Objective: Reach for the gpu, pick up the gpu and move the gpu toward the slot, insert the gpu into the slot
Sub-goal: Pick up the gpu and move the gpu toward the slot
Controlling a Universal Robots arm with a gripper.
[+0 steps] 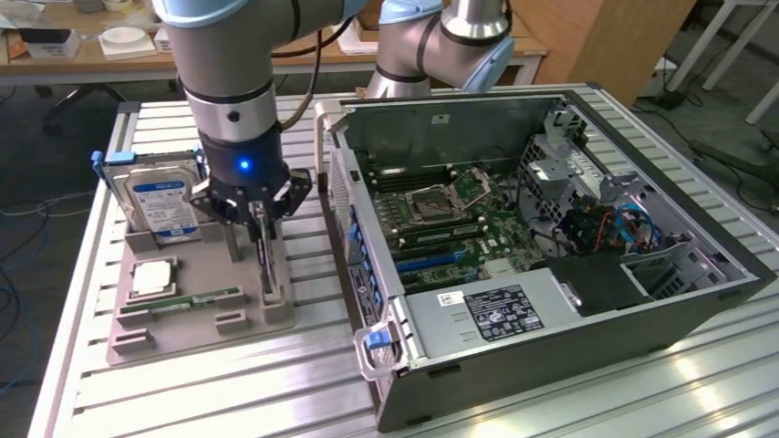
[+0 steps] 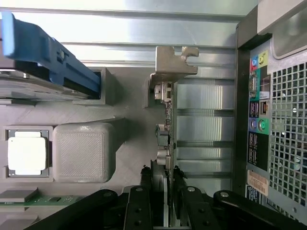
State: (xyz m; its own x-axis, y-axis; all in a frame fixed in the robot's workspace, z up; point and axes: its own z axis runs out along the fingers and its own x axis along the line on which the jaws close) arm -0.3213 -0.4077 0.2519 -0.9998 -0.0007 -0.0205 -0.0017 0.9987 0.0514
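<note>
One gripper hangs straight down over the grey holder on the slatted table, and its two fingers pinch the gpu by its top edge, pads pressed onto both faces. The gpu stands on edge between the fingers, thin and upright, with its low edge down at the holder's groove as far as I can tell. Its metal bracket is at the end far from the fingers in the wrist view. Just beside the fingers, on the side away from the computer case, are a raised grey block and a square chip in its pocket, with a green memory stick near it. Further off on that side a hard drive with a blue label stands upright. The case lies open on the other side of the fingers, near but apart, with its board slots facing up.
</note>
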